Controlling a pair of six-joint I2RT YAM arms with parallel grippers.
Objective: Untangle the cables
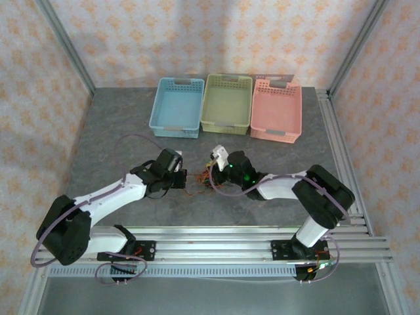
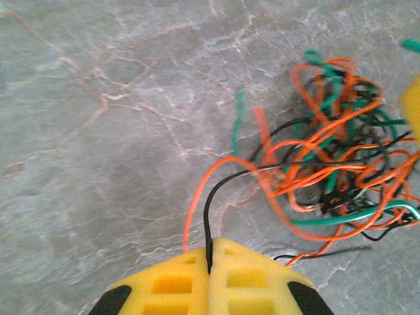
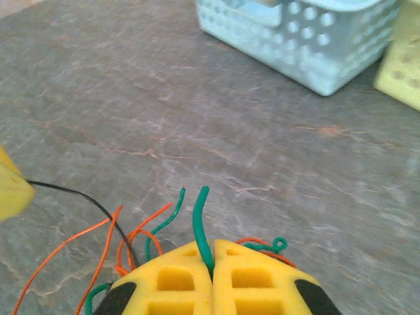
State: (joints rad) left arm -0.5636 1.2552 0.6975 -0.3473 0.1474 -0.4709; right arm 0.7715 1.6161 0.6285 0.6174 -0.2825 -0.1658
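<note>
Overhead, the cables (image 1: 199, 183) blur into one clump.

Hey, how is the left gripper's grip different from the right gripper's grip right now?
The left gripper pinches a black cable; the right gripper pinches a green cable. The black cable arcs away into the tangle, while the green cable ends in a free tip just past the right gripper. Both are shut on one thin cable.
</note>
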